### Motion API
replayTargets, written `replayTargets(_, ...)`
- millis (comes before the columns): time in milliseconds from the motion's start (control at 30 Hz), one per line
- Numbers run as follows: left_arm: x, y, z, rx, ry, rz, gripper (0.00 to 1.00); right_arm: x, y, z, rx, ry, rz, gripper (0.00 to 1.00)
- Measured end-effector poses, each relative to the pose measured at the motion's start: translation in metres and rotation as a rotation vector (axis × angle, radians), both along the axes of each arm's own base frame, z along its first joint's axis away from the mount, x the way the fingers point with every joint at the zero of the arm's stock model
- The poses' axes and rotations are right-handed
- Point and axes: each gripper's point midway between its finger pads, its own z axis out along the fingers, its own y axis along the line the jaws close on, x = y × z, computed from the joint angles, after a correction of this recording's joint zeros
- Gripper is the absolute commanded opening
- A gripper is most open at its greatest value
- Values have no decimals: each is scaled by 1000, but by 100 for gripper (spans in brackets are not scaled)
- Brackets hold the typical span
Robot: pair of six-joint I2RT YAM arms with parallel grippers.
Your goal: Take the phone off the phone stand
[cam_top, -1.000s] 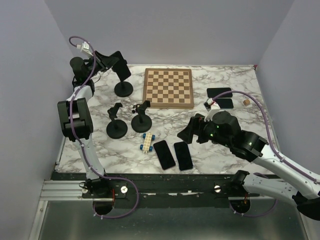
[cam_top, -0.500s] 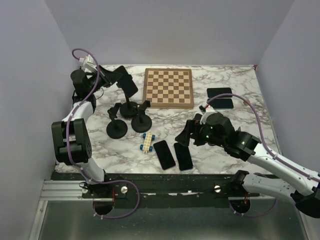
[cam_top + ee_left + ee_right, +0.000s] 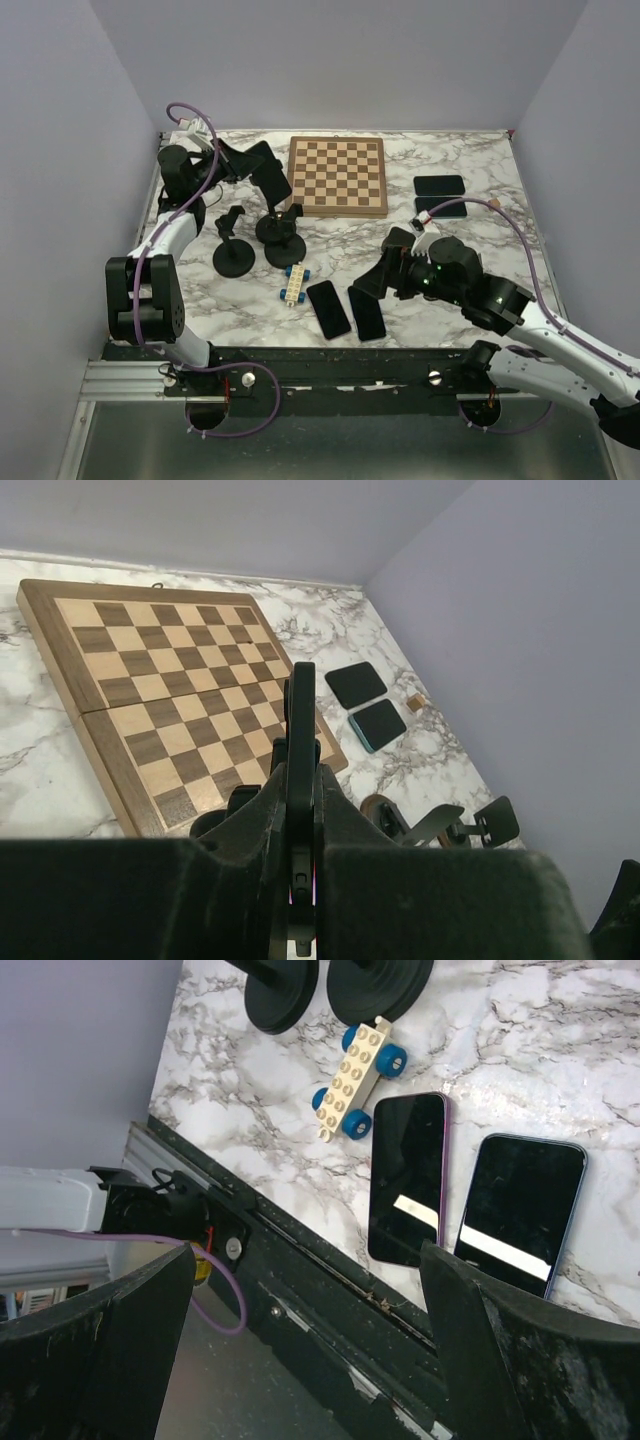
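Five dark flat phones (image 3: 328, 308) lie or stand about the marble counter (image 3: 400, 150). Three black round-based phone stands (image 3: 233, 257). One wooden chessboard (image 3: 337, 176). One cream toy brick car with blue wheels (image 3: 294, 284). One small brown block (image 3: 415, 702) beside the far phones.

Top external: high, behind both bases, tilted down and forward. Whole table (image 3: 480, 160) in frame from far off; left claw (image 3: 255, 160) and right claw (image 3: 378, 265) small.
Left wrist: right behind the left claw (image 3: 300, 780), very close, sighting along the edge-on phone (image 3: 300, 720) pinched in it. Chessboard (image 3: 170, 695) lies beyond the claw.
Right wrist: above the right claw (image 3: 310, 1350), facing steeply down. Wheeled block (image 3: 358, 1075) ahead of the spread fingers (image 3: 520, 1360), front rail (image 3: 290, 1250) beneath them.
Overlap: top and left wrist share the chessboard; top and right wrist share the wheeled block.
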Motion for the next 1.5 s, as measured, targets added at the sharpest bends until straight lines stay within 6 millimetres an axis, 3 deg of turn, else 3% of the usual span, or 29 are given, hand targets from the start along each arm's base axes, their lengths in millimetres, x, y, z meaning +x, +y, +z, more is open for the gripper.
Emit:
replayTargets(233,2,7,0,3,8,12,5,-2,-2,-7,4,26,-12,100)
replayTargets(533,16,36,1,15,18,44,5,1,3,-20,-28,64,-15,100)
replayTargets(967,24,27,-1,23,-32,-29,7,1,6,-28,-24,76,-14,100)
replayTargets(1200,13,15,-3,58,-89,-108,25,2,7,-24,-11,65,-13,100)
replayTargets(1333,9,14,-8,57,-90,-123,53,1,8,-22,-4,63,-7,100)
replayTargets(1500,1,13,-17,43,-54,-115,74,2,8,-23,-14,54,1,100)
